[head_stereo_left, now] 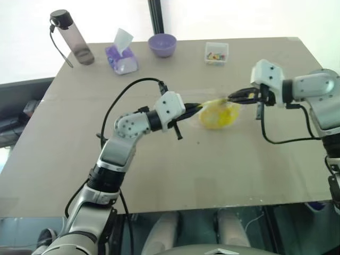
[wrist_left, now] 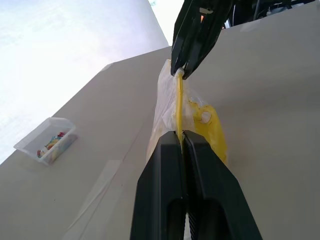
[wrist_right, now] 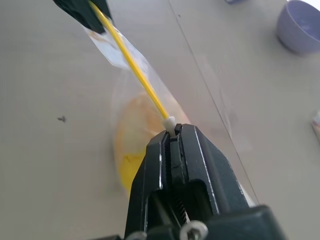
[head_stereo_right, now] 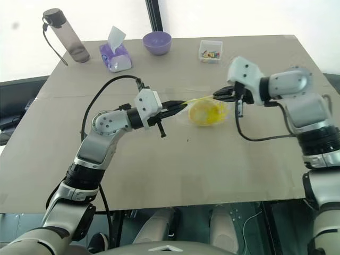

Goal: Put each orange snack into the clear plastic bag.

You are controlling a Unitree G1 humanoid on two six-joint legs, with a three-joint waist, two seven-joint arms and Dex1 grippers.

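- Sealing step by the look of it: snack already inside the bag, hanging just above the table between the two grippers
- Left gripper clamped shut on the near end of the yellow seal strip
- Right gripper pinched tight on the small white slider as it moves along the strip
- Strip pulled taut and straight between them, the mouth closed only partway so far
- Next move, as a judgement: finish the zip, then lower the bag onto the table and release; calls for a steady pull along the strip, not across it, or the thin film may tear or slip from the fingers
- Bag: thin, crinkly, see-through film, sagging under the load
- Snack: round, soft-looking, yellow-orange, blurred through the plastic
- Table: flat, matt, beige, with a strip of clear tape
- Behind the bag, well apart: purple bowl, small clear box of coloured bits, tissue pack, dark bottle
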